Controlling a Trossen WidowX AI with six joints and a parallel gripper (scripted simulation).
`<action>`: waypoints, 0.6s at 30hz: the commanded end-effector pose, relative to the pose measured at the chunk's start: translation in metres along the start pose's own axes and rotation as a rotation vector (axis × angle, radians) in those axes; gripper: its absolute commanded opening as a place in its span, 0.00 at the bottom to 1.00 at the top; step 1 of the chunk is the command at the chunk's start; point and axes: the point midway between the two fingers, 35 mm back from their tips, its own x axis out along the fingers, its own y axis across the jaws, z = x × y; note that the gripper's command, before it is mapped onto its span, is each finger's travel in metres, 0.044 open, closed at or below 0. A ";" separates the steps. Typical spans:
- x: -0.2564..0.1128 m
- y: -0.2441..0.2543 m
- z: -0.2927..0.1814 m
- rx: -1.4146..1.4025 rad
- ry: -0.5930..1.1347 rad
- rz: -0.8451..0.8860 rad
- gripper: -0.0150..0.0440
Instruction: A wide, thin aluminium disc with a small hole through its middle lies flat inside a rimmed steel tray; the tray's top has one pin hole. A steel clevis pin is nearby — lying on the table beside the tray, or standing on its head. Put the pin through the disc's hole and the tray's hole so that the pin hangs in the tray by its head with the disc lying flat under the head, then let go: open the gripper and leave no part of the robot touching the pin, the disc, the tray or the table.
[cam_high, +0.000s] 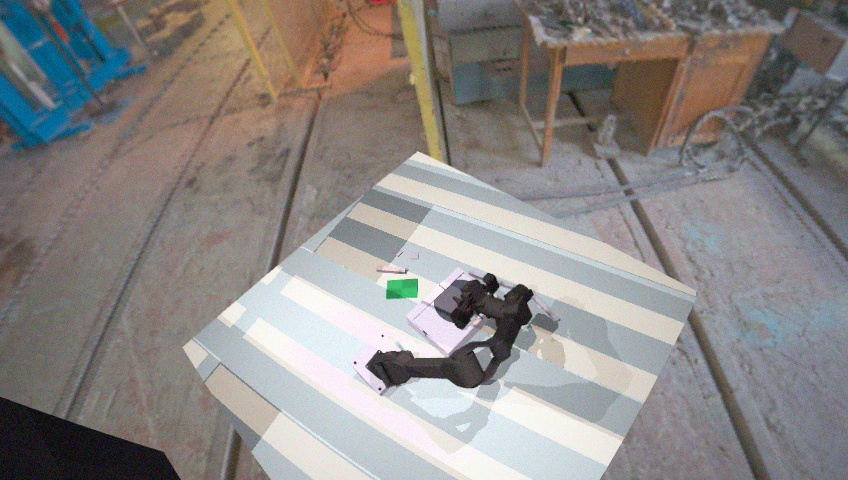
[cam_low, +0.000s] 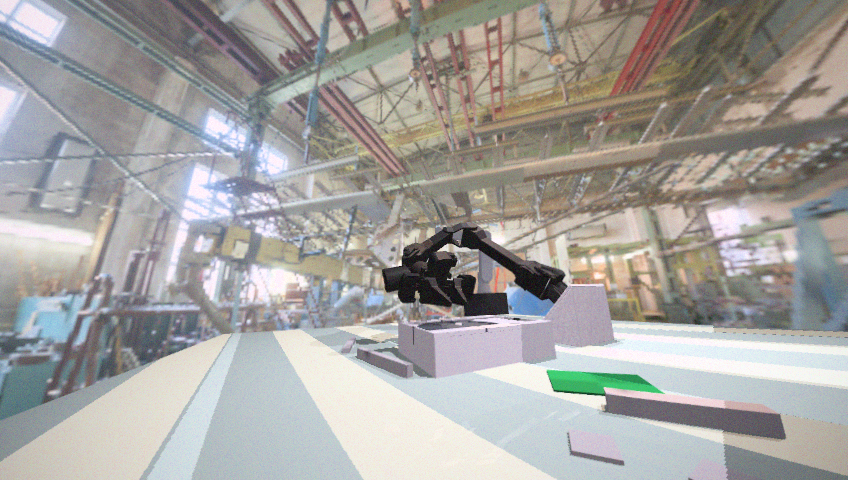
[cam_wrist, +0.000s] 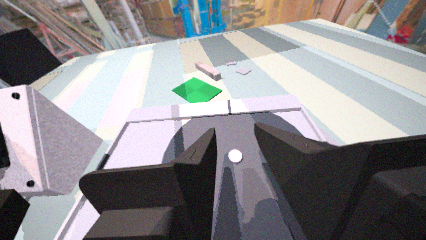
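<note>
The pin (cam_wrist: 235, 156) sits low, between the part-open, empty gripper (cam_high: 458, 302) (cam_low: 458, 303) (cam_wrist: 234, 130) fingers, near the table's (cam_high: 333, 410) (cam_low: 255, 410) (cam_wrist: 340, 65) middle.

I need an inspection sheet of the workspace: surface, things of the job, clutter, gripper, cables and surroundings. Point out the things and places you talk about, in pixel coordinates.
Surface: striped table (cam_high: 595, 261) (cam_low: 249, 404) (cam_wrist: 350, 100), with shadows; no spill seen.
Job's things: dark disc (cam_high: 443, 303) (cam_wrist: 235, 134) lies inside the rimmed tray (cam_high: 440, 328) (cam_low: 476, 353) (cam_wrist: 280, 104); the pin's round head (cam_wrist: 235, 156) shows over the disc; its shank and the tray's hole are hidden.
Clutter: green plate (cam_high: 402, 288) (cam_low: 601, 382) (cam_wrist: 196, 90), pale bar (cam_high: 391, 270) (cam_low: 690, 413) (cam_wrist: 207, 70), small flat squares.
Gripper (cam_high: 461, 306) (cam_low: 452, 297) (cam_wrist: 234, 130): open, fingers apart above the disc; contact cannot be judged.
Cables: on the table, nothing seen; hoses (cam_high: 595, 200) on the floor.
Surroundings: wooden desk (cam_high: 624, 52), workshop machinery.
</note>
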 end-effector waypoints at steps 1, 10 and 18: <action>-0.001 0.000 0.002 0.004 -0.003 0.000 0.53; -0.079 0.001 0.000 0.000 0.002 -0.002 0.93; -0.099 0.005 0.002 0.000 0.003 -0.002 1.00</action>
